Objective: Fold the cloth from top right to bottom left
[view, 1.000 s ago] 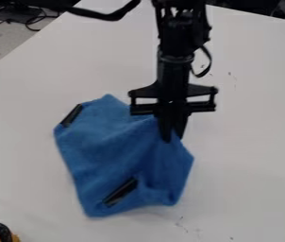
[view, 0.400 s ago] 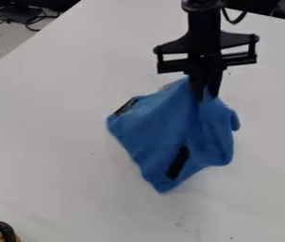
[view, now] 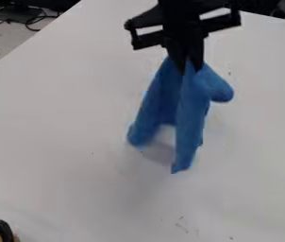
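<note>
Gripper (view: 190, 69) nr 12 o'clock has its jaws clamped on the blue cloth (view: 191, 111), which hangs in folds twd 6 & 7 o'clock over the white table (view: 76, 165), prob. held up so slack drops free for refolding.

From where I stand, a hand could sweep across the white table (view: 56, 142) on either side of the hanging blue cloth (view: 189, 106), or pass in front of it. The middle is blocked by that cloth and the black gripper (view: 188, 70) above it. Between the cloth's two lower ends there's just a narrow gap. At the near left corner, a black cable (view: 4, 228) gets in the way
</note>
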{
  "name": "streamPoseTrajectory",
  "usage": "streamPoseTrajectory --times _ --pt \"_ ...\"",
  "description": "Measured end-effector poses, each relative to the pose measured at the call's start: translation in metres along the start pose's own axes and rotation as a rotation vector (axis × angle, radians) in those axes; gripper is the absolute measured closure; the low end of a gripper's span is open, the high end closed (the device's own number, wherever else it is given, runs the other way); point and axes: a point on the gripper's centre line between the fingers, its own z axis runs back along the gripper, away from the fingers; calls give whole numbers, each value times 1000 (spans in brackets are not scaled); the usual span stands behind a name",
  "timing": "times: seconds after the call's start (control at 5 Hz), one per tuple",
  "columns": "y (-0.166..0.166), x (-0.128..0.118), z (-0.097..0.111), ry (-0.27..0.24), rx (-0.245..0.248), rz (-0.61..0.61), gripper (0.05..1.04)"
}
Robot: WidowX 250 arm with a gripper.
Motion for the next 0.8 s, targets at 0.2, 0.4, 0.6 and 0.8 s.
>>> streamPoseTrajectory --times 0.2,0.4,0.6,0.8 --pt "29 -7 7 -33 -103 65 1011" --pt "66 -13 -2 -22 -176 147 1011" --pt "106 -30 -15 -28 -182 237 1011" --pt "128 -38 -29 -18 -156 278 1011"
